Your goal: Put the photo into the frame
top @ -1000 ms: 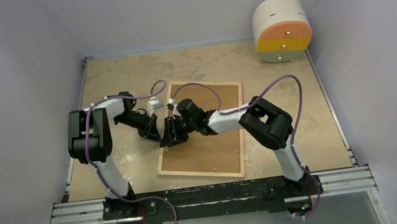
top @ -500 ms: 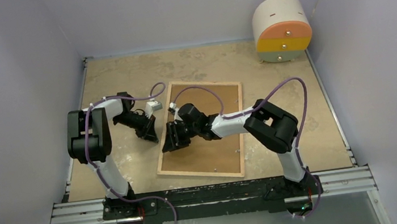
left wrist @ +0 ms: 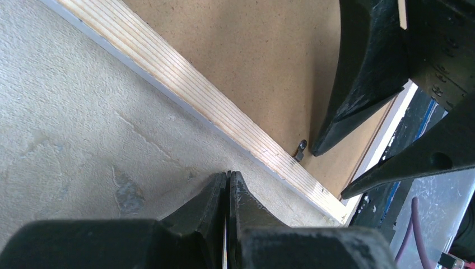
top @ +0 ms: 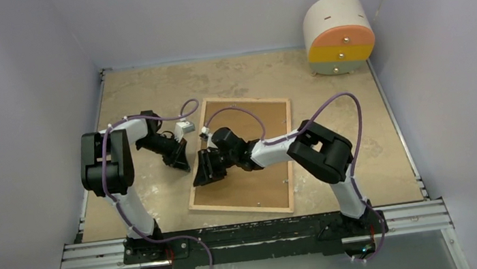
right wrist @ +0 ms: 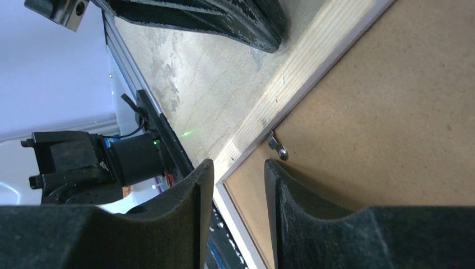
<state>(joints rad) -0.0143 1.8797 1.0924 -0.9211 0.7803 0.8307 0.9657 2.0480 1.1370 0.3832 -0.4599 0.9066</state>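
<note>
— Hardboard side up? Where are we on the photo job?

— Yes. Frame (top: pixel 249 99) lies face down mid-picture in the top view, wood-coloured back up, brown backing board (top: pixel 249 187) sitting inside the rails.

— Grippers, left to right.

— Left gripper (top: pixel 182 163) is down at the table (top: pixel 141 91), just left of the frame's left rail. Its fingers (left wrist: pixel 215 190) are nearly shut, most likely on something thin that I can't make out. It isn't touching the frame.

— Right one?

— Right gripper (top: pixel 201 175) is over the frame's left rail, towards the lower left corner. Jaws are partly apart and grip nothing. In its wrist view the gap shows only the frame edge and the board. A small metal clip (right wrist: pixel 277 147) at the board's edge sits just ahead of the fingertips.

— The photo?

— Not visible in any view. It could be under the board or somewhere out of shot, I can't tell.

— So progress?

— My read is one of two things:
- Early: clips to turn, board to lift out, print to lay on the glass.
- Late: print already in, clips being closed.

The pictures don't settle it. That clip looks like the step in hand.

— Anything else?

— Round drawer unit (top: pixel 339 34), upper right, well apart from the frame.
</note>
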